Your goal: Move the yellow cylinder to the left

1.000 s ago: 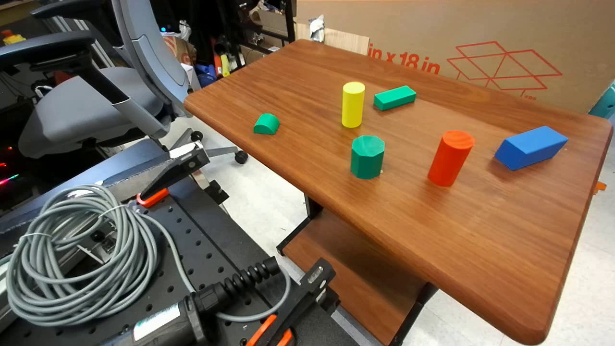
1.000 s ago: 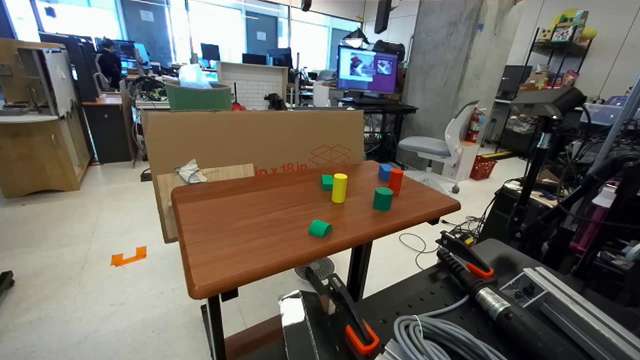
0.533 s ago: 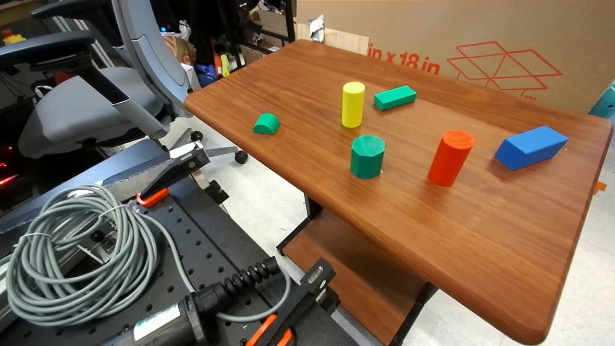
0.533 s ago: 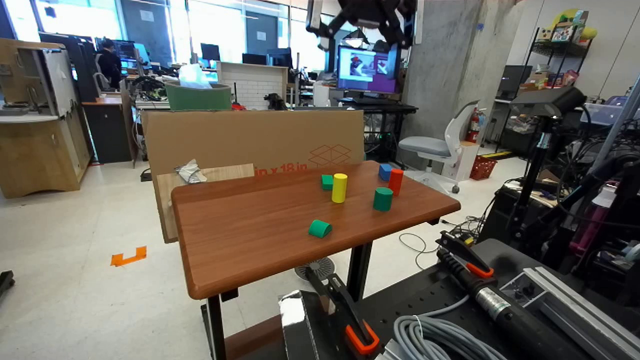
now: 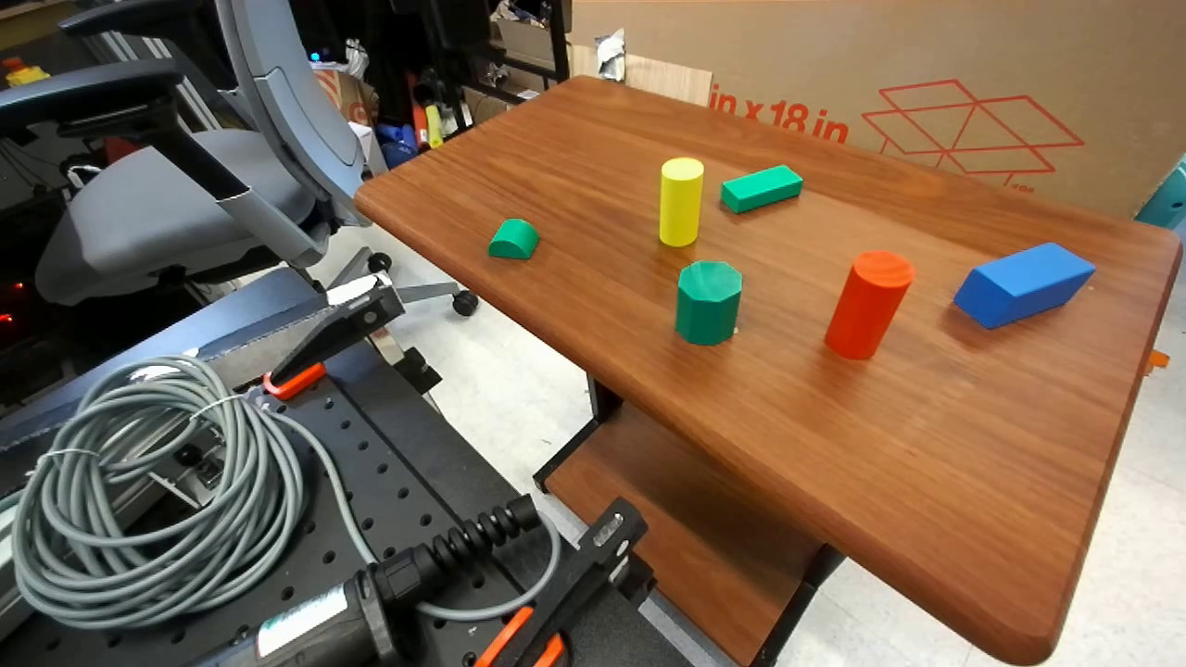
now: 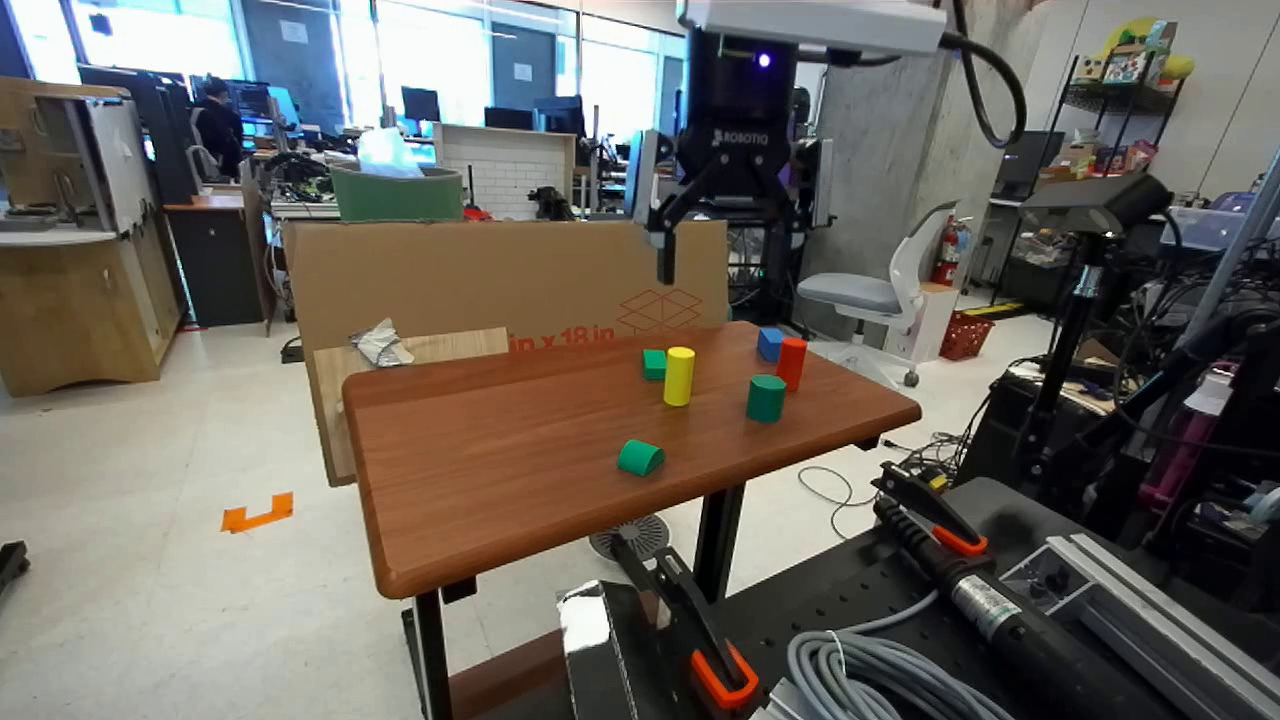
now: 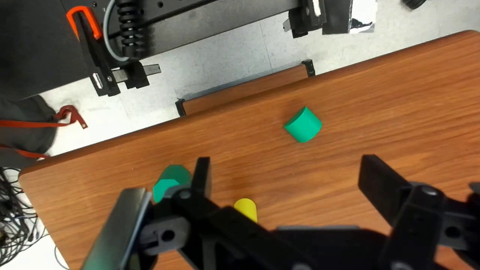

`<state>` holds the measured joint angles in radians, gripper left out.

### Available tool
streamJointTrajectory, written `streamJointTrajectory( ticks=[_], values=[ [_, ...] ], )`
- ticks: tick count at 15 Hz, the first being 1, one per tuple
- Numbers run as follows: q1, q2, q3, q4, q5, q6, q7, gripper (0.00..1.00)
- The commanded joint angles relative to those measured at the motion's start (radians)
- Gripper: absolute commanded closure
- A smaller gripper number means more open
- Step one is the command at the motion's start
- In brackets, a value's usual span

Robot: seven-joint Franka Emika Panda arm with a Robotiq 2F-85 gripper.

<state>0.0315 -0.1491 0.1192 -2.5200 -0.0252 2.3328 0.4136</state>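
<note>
Below the pincer (image 7: 287, 160), spread and empty, the yellow cylinder (image 5: 680, 204) stands upright (untouched), the gap presumably meant to straddle it.

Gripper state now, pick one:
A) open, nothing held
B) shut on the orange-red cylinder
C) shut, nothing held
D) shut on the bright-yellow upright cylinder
A: in the wrist view the black two-finger gripper has its fingers wide apart with nothing gripped, and in an exterior view the bright-yellow upright cylinder stands on the brown wood-grain table, below the gripper.
</note>
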Motion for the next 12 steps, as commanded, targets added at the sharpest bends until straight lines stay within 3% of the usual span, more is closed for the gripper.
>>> streamJointTrajectory(
  ticks=[1, 12],
  values=[
    [-0.023, 0.076, -0.022, -0.018, -0.061, 0.117, 0.018, 0.00],
    [-0.013, 0.296, -0.110, 0.065, -0.188, 0.255, 0.033, 0.00]
  ],
)
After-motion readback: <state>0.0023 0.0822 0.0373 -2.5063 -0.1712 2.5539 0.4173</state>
